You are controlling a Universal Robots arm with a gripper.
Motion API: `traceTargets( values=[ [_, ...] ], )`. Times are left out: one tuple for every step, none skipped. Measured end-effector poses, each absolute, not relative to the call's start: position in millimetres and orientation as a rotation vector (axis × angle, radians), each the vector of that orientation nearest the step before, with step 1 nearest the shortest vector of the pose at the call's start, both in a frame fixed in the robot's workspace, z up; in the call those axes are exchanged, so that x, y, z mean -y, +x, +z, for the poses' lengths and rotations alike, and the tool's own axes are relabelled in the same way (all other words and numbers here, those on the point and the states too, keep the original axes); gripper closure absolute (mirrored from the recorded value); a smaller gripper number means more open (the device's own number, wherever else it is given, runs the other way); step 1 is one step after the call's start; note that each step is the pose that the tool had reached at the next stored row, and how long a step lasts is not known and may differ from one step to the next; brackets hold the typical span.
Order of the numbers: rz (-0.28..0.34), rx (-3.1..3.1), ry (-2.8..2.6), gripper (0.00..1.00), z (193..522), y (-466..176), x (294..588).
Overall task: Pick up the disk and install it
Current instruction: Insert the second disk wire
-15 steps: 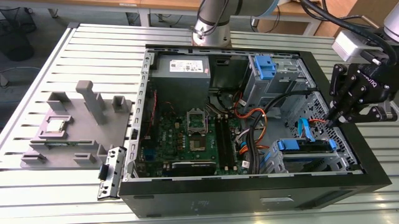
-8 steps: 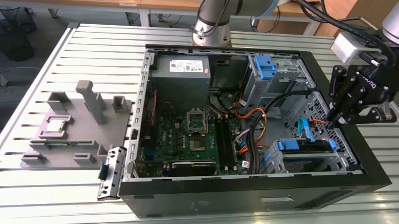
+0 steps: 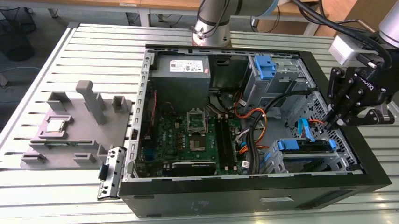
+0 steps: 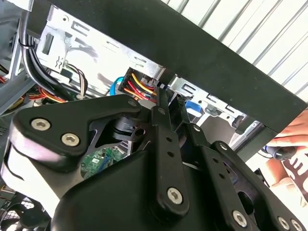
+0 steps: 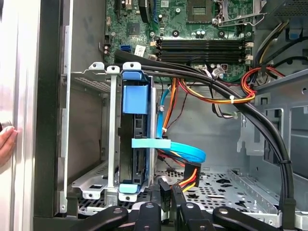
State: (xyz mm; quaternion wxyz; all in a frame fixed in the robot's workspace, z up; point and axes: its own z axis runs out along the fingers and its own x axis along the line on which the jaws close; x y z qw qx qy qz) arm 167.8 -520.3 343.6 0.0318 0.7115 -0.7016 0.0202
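The disk [image 3: 304, 145], dark with a bright blue carrier, sits in the metal drive cage at the lower corner of the open computer case [image 3: 249, 191], on the exterior view's right. In the first wrist view the disk [image 5: 134, 120] stands on edge between the cage rails, its blue tab facing the camera. My gripper [image 3: 337, 125] hangs just above the cage and a little behind the disk. Its fingers are slightly open with nothing between them. The gripper [image 5: 170, 190] is apart from the disk. In the second wrist view the gripper [image 4: 168, 94] points at a bundle of coloured wires.
A flat blue cable [image 5: 183, 151] and orange, red and yellow wires [image 5: 211, 96] cross beside the cage. An upright blue bracket [image 3: 265, 67] stands on the far drive bay. A grey fixture [image 3: 74, 126] lies outside the case. A person's hand [image 5: 7, 142] rests by the case wall.
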Motion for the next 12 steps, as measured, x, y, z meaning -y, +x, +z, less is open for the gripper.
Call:
traceTargets(
  values=[
    [0.063, 2.160, 2.191, 0.76, 343.2, 167.4, 520.4],
    [0.064, 2.160, 2.191, 0.76, 342.9, 167.0, 520.4],
    [0.064, 2.160, 2.191, 0.76, 342.9, 167.0, 520.4],
    [0.064, 2.160, 2.191, 0.76, 342.9, 167.0, 520.4],
    [0.064, 2.160, 2.191, 0.76, 342.9, 167.0, 520.4],
    [0.064, 2.160, 2.191, 0.76, 342.8, 166.9, 520.4],
    [0.063, 2.160, 2.191, 0.76, 342.8, 166.9, 520.4],
    [0.063, 2.160, 2.191, 0.76, 342.8, 166.9, 520.4],
    [0.063, 2.160, 2.191, 0.76, 342.8, 166.9, 520.4],
    [0.063, 2.160, 2.191, 0.76, 342.8, 166.9, 520.4],
    [0.063, 2.160, 2.191, 0.78, 342.8, 166.8, 520.4],
    [0.063, 2.160, 2.191, 0.78, 342.8, 166.8, 520.4]
  ],
)
